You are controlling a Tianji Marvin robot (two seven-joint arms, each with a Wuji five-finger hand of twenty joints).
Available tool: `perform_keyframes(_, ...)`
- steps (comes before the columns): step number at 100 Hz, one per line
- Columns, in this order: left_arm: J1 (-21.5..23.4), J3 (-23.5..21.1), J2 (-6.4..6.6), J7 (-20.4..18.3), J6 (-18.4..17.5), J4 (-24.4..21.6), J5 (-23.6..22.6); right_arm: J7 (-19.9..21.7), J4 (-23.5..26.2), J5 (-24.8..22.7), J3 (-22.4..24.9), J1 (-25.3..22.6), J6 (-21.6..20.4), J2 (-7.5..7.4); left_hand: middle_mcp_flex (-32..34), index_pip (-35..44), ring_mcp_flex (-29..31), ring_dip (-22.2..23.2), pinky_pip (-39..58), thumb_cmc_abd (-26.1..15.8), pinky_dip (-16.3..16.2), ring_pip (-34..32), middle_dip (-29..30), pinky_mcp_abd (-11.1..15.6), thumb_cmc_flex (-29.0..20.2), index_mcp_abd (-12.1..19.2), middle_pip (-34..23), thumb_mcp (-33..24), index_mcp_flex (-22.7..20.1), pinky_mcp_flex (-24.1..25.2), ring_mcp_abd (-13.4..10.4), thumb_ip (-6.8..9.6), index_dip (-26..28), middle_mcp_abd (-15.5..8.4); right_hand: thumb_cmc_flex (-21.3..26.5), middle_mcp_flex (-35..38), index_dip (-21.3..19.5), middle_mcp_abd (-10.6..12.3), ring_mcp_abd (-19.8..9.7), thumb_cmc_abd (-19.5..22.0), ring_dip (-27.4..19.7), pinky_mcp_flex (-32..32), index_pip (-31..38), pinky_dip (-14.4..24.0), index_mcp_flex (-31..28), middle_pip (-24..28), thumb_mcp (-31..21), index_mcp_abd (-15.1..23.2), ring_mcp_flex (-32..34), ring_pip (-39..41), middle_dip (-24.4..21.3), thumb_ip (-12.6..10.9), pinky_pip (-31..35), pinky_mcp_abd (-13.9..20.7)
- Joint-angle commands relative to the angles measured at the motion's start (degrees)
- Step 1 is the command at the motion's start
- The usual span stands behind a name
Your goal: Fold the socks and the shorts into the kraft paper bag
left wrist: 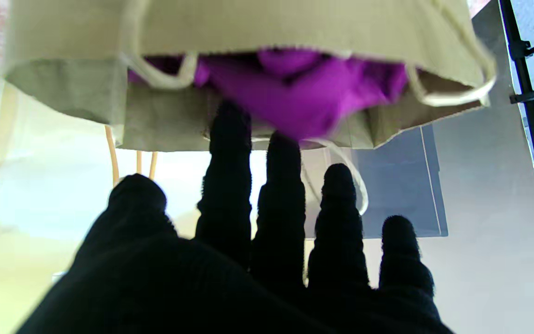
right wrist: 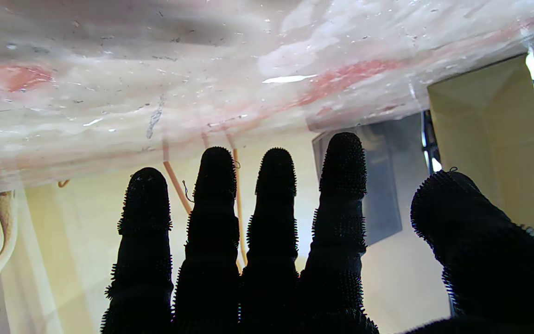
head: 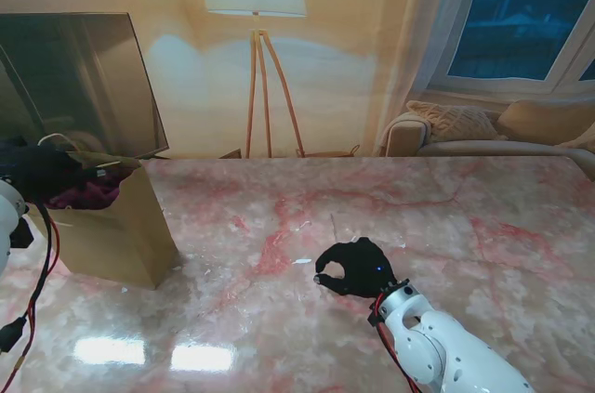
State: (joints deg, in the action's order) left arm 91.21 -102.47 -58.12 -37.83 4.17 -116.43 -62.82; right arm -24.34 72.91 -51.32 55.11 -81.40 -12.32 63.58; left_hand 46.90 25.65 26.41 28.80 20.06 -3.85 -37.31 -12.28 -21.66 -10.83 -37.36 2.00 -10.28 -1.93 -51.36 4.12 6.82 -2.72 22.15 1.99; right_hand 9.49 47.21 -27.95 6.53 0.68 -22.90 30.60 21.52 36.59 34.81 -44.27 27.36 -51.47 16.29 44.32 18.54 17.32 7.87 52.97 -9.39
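Brown kraft paper bag (head: 116,235) upright at table's left edge, mouth open, purple/magenta folded cloth (head: 88,194) inside and bulging to the rim. Left-wrist view: same purple fabric (left wrist: 304,90) filling bag mouth, pale cord handles (left wrist: 452,95) hanging loose. Black-gloved left hand (head: 42,173) right at bag opening, fingers (left wrist: 230,153) extended and spread, index and middle tips touching or nearly touching the cloth; nothing gripped, so reads as open, palm toward bag. Black-gloved right hand (head: 358,268) low over bare pink-veined marble table (head: 446,226), centre-right, well apart from bag. In stand view looks loosely curled; wrist view shows four fingers (right wrist: 343,185) straight and side by side, thumb off to one side, nothing held. Call it empty & unclenched. Progress est.: at least one garment already bagged, prob. the shorts; socks not separately distinguishable — could be buried under or within the purple bundle, view too blurry to say. No loose clothing visible anywhere on tabletop, which suggests packing is at or near its end. Left to do, by judgement: tuck cloth fully under rim if needed, pull left hand clear.
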Motion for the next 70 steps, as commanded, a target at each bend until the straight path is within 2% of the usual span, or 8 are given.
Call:
perform_keyframes(1,0.6,0.2,0.22,0.0,0.3,0.2,0.7,-0.1,0.2,-0.3,-0.1,-0.3,0.0,0.27,-0.2,-4.0,1.0,-1.3,-2.7,-3.4,0.6,0.8,1.3,-0.8,1.3,0.5,0.6,1.9,2.6,1.3,1.6,3.8,-1.8,1.6,-0.6,-1.1,-0.7,-0.9,-0.9,1.5,-0.7,-1.0,-1.0,0.3,-0.2,-0.1,1.3,-0.3,-1.1,-0.7,-0.3,-2.9,0.7,-0.5)
perform_keyframes(10,0.9,0.3,0.05,1.3,0.8,0.1,1.1,-0.2,0.2,-0.4,-0.2,-0.2,0.0,0.28,-4.4,-10.6,0.6,-4.0,-5.5,-2.4,1.7,2.6,3.5,-3.7,3.4,2.4,2.6,2.3,12.8,1.1,3.5,3.9,-3.5,3.7,-0.6,-1.2,-0.7,-0.9,-0.9,1.5,-0.7,-1.1,-1.0,0.3,-0.1,-0.1,1.2,-0.3,-1.1,-0.7,-0.3,-2.9,0.7,-0.5)
perform_keyframes(21,1.4,0.8,-0.38,5.1,2.0,0.2,2.0,-0.3,0.2,-0.4,-0.3,-0.2,0.1,0.3,-11.7,-14.2,-2.9,-6.9,-6.8,-1.6,3.1,5.0,5.4,-4.9,4.4,2.4,4.6,2.2,19.0,0.3,3.7,4.02,-4.1,4.6,-0.6,-1.2,-0.7,-0.9,-0.9,1.5,-0.7,-1.1,-1.1,0.3,0.0,-0.1,1.3,-0.1,-1.1,-0.7,-0.3,-2.9,0.6,-0.5)
perform_keyframes(32,1.6,1.3,-0.65,7.5,1.8,-0.2,2.5,-0.3,0.4,-0.4,-0.2,-0.2,0.2,0.31,-14.4,-14.3,-4.4,-7.6,-6.7,-1.1,3.7,5.4,5.8,-3.2,4.5,1.3,5.2,2.2,18.9,-1.3,0.1,4.12,-4.0,1.4,-0.5,-1.2,-0.7,-0.9,-0.9,1.4,-0.7,-1.1,-1.1,0.2,0.0,-0.1,1.2,-0.3,-1.1,-0.7,-0.3,-3.0,0.6,-0.5)
perform_keyframes(44,1.8,1.9,-0.93,9.6,1.2,-1.1,2.6,0.1,1.4,-0.9,0.5,-0.5,0.3,0.15,-15.5,-14.9,-3.2,-7.1,0.5,0.6,2.2,4.1,6.2,0.0,4.1,0.4,5.0,2.0,19.0,-8.4,-0.7,4.41,-3.8,2.5,-0.6,-1.2,-0.7,-0.9,-0.9,1.4,-0.7,-1.0,-1.1,0.2,0.0,-0.1,1.2,-0.3,-1.1,-0.7,-0.3,-2.9,0.6,-0.4)
perform_keyframes(48,1.8,2.3,-1.12,11.2,1.2,-1.3,2.8,0.2,1.7,-1.1,0.8,-0.7,0.3,0.09,-15.1,-14.8,-2.9,-7.0,2.4,1.1,2.3,3.9,6.2,1.1,3.9,0.1,4.7,2.0,18.8,-9.3,-0.6,4.52,-3.8,0.9,-0.6,-1.2,-0.7,-0.9,-0.9,1.4,-0.7,-0.9,-1.1,0.2,0.0,-0.1,1.2,-0.3,-1.0,-0.6,-0.4,-2.9,0.6,-0.4)
perform_keyframes(64,2.3,3.7,-1.7,15.0,1.7,-3.3,2.9,0.3,2.5,-1.6,1.6,-1.0,0.4,0.0,-16.4,-15.2,-3.3,-6.9,5.8,1.8,4.5,4.0,6.6,4.6,3.9,-1.0,5.2,1.8,18.8,-9.4,-0.9,4.76,-3.9,2.2,-0.5,-1.2,-0.6,-0.9,-0.8,1.3,-0.7,-0.8,-1.4,0.2,0.5,-0.2,1.1,-0.6,-0.9,-0.7,-0.4,-2.9,0.6,-0.3)
perform_keyframes(70,2.5,4.3,-1.88,15.9,1.8,-4.4,2.6,0.3,2.7,-1.7,1.9,-1.1,0.4,-0.01,-15.8,-15.2,-2.8,-6.9,8.8,2.3,9.0,3.6,6.8,5.5,2.8,-1.5,4.7,1.1,18.4,-9.3,-0.9,5.13,-4.0,2.4,-0.6,-1.1,-0.6,-0.9,-0.8,1.3,-0.6,-0.8,-1.4,0.1,0.5,-0.2,1.1,-0.6,-0.9,-0.6,-0.4,-2.9,0.5,-0.1)
